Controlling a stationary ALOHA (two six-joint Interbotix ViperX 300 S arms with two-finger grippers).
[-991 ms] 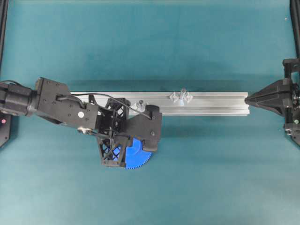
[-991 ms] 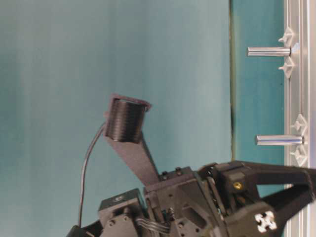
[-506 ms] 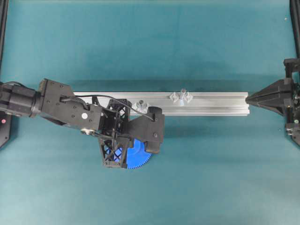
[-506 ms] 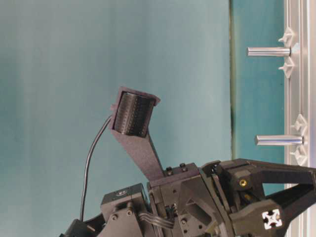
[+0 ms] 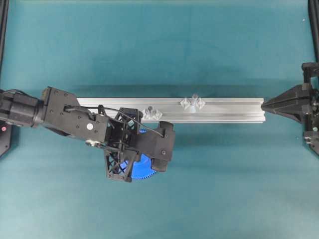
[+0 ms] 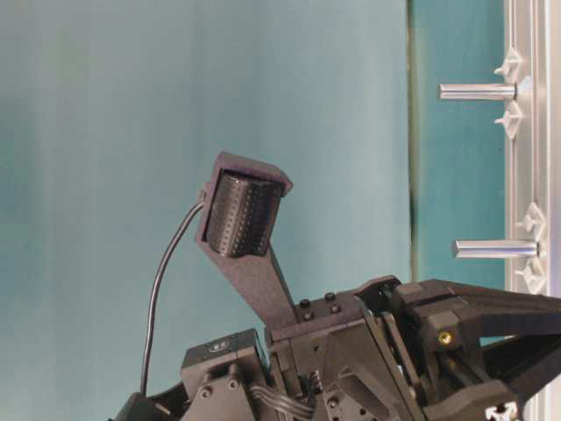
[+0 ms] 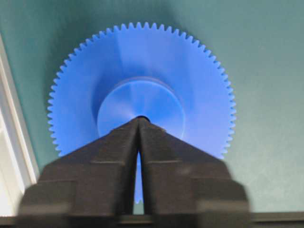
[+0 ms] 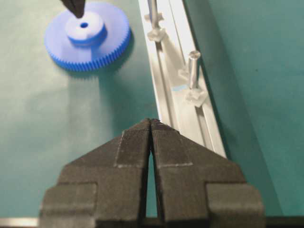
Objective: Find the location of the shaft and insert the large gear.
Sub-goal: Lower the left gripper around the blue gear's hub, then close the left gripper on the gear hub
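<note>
The large gear (image 7: 142, 80), bright blue with fine teeth and a raised hub, lies flat on the teal mat in front of the rail; it also shows as the gear (image 8: 88, 40) and, partly under the left arm, the gear (image 5: 145, 170). My left gripper (image 7: 138, 118) is shut, its tips together just over the hub's centre hole and holding nothing. The shaft (image 5: 194, 99), a pale thin upright pin between two clear mounts, stands on the rail to the right; the right wrist view shows the shaft (image 8: 193, 66) closer up. My right gripper (image 8: 150, 121) is shut and empty at the rail's right end.
The long aluminium rail (image 5: 229, 109) runs left to right across the middle of the mat. A second, dark-topped pin (image 5: 148, 110) with clear mounts stands on it right beside the left wrist. The table-level view shows both pins jutting from the rail (image 6: 530, 149).
The left arm has swung a little toward the front edge and its wrist has tilted. The gear and the right arm have stayed where they were.
</note>
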